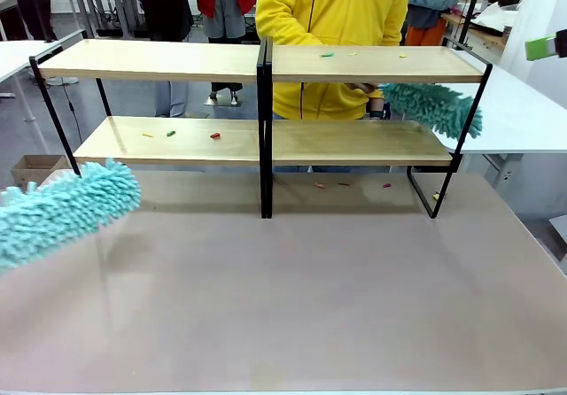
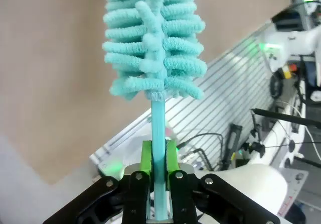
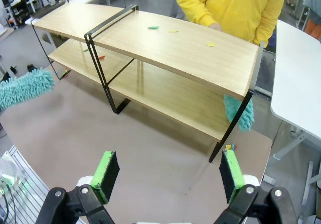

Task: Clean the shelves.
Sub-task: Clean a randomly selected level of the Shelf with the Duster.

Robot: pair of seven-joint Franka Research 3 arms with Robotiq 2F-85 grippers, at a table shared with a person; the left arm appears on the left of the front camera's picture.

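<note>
The jaws of the left arm are pressed together on the thin light-blue plastic stick of a fluffy turquoise chenille duster [image 2: 153, 38]. In the front view its head hangs over the left near part of the pale brown bench [image 1: 283, 306], low in front of the left end of the shelves and, as it seems, apart from them. The jaws of the right arm are spread wide with nothing between the green pads [image 3: 107, 169], high in front of the right end of the rack. The shelves [image 1: 266, 63], a wide two-tier rack of long light-wood boards on a thin black metal frame with a centre post, stand across the far part of the bench. A person in a yellow jacket, at the far side, holds a second turquoise duster [image 1: 434, 107] between the two boards at the right end. I judge the cleaning to be at an early or middle stage: small coloured scraps lie on the top board [image 1: 327, 55], on the lower board's left half [image 1: 214, 135] and on the bench under the rack [image 1: 319, 184], not yet swept away. A brown cardboard box [image 1: 35, 169] stands beside the bench at the left; what is in it I cannot tell.
</note>
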